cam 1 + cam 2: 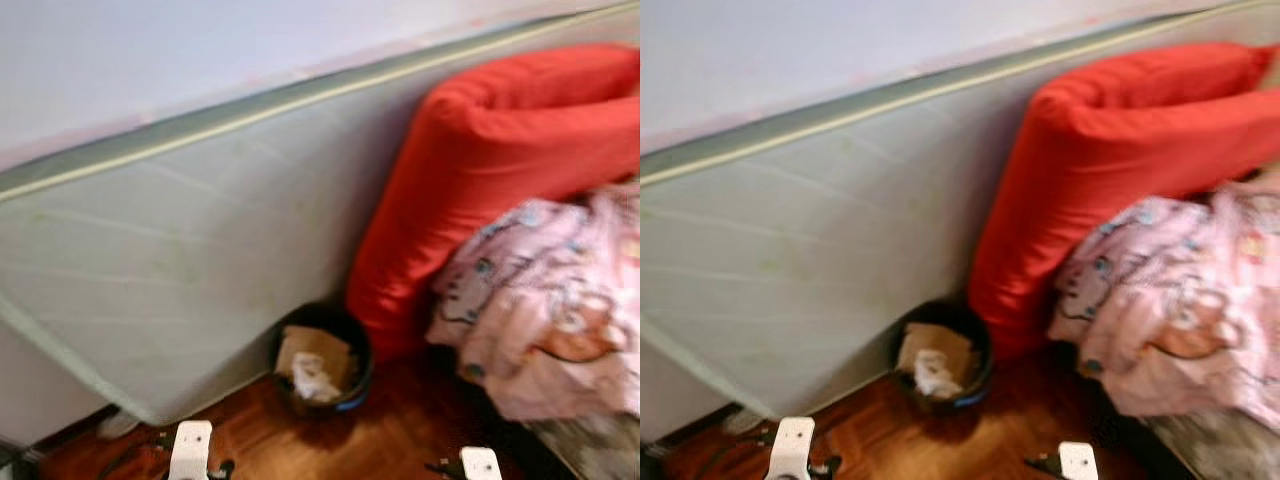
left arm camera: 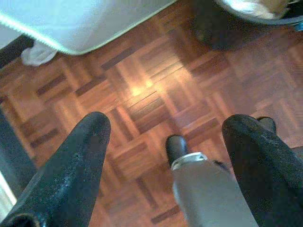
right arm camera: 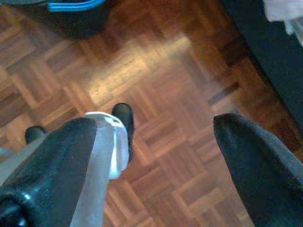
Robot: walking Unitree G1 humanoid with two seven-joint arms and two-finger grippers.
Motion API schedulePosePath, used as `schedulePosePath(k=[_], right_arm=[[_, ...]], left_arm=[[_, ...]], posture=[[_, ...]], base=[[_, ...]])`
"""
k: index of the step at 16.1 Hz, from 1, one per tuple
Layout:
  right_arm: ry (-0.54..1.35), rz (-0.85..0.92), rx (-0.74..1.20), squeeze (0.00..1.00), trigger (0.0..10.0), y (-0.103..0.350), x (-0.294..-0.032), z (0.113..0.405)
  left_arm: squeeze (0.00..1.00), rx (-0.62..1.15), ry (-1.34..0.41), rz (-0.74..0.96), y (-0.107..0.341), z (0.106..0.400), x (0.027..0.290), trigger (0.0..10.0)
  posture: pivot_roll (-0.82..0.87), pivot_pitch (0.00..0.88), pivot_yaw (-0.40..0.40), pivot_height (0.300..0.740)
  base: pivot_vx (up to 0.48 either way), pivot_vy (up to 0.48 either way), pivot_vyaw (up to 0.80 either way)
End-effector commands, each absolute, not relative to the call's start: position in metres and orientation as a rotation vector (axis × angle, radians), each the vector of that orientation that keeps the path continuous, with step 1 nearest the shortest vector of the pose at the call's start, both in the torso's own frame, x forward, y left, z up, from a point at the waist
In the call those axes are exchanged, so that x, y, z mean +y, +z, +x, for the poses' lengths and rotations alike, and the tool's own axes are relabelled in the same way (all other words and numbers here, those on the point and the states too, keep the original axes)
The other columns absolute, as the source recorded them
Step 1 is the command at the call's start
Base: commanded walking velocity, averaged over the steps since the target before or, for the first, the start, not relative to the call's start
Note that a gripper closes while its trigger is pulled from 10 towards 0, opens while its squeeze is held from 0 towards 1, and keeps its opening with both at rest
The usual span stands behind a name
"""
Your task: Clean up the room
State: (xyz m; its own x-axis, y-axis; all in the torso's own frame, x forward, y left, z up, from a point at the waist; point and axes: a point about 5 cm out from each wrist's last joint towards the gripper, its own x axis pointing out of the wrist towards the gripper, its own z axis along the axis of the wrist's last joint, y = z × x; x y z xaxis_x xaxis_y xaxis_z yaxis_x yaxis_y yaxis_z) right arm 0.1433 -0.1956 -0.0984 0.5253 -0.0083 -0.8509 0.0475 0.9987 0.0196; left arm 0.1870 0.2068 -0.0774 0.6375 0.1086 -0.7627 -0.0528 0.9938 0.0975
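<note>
A black waste bin with a blue band stands on the wooden floor, holding brown cardboard and crumpled white paper. It sits between a leaning pale mattress and a big red cushion. My left gripper hangs open above the parquet floor, its fingers wide apart. My right gripper is open too, over bare floor, with the bin's blue rim beyond it. A crumpled white scrap lies by the mattress corner.
A pink patterned blanket hangs over the bed edge on the right. The wall is behind the mattress. White parts of my arms show at the lower edge. A dark bed base runs along the right.
</note>
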Motion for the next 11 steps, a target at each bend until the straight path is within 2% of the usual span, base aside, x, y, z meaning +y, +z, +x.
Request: schedulePosePath(k=[1,5,11], right_arm=[[-0.026,0.035,1.036,0.0,10.0,-0.1,-0.196,0.139],[-0.033,0.03,1.038,0.0,10.0,-0.1,-0.197,0.14],[-0.034,0.014,1.036,0.0,10.0,-0.099,-0.201,0.141]], left_arm=[[0.0,0.886,0.063,0.092,-0.079,0.184,0.206,10.0],[0.0,0.852,0.091,0.091,-0.07,0.198,0.216,10.0],[0.0,0.866,0.056,0.08,-0.071,0.201,0.205,10.0]], posture=[[-0.06,0.063,-0.012,0.74],[-0.06,0.076,-0.014,0.74],[-0.08,0.084,-0.025,0.74]], base=[[0.0,0.0,-0.78],[0.0,0.0,-0.77],[0.0,0.0,-0.75]])
